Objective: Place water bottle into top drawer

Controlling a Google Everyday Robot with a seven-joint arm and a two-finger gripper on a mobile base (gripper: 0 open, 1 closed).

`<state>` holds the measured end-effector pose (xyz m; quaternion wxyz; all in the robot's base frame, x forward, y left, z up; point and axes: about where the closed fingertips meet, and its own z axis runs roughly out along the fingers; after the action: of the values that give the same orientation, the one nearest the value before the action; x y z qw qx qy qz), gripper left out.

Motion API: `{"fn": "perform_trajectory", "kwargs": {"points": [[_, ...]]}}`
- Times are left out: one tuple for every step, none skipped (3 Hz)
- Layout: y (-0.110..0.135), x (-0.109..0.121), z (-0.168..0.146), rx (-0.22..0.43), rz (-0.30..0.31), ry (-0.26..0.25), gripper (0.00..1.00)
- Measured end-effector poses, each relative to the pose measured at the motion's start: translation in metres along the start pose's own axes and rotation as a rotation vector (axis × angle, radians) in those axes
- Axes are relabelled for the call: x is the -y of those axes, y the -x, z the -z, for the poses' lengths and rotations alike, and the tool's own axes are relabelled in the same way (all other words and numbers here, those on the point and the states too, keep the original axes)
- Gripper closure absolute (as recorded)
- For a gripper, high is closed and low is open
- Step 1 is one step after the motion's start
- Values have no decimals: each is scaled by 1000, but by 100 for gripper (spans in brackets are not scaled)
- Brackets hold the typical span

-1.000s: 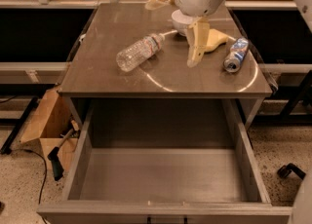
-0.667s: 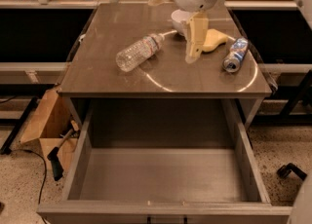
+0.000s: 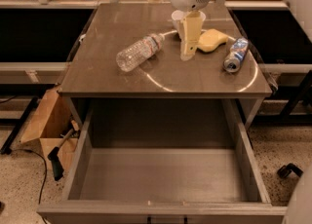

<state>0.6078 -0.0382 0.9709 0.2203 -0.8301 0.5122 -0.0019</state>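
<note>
Pincer (image 3: pixel 186 55) slightly farther left than before, grip open, water bottle (image 3: pixel 140 52) nearby, leftward.

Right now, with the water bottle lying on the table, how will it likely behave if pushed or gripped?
The water bottle lies on its side, round and ribbed, so a sideways push would probably roll it. It looks clear and empty, so likely light; its thin plastic may flex when squeezed. The gripper hangs over the table, apart from the bottle.
</note>
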Motion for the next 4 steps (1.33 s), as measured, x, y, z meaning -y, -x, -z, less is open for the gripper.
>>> {"fn": "perform_trajectory", "kwargs": {"points": [[-4,28,-32,47,11,-57,0],[-3,30,-35,56,7,-61,0],[5,48,-45,84,17,-85,0],[15,69,-59,117,34,-105,0]]}}
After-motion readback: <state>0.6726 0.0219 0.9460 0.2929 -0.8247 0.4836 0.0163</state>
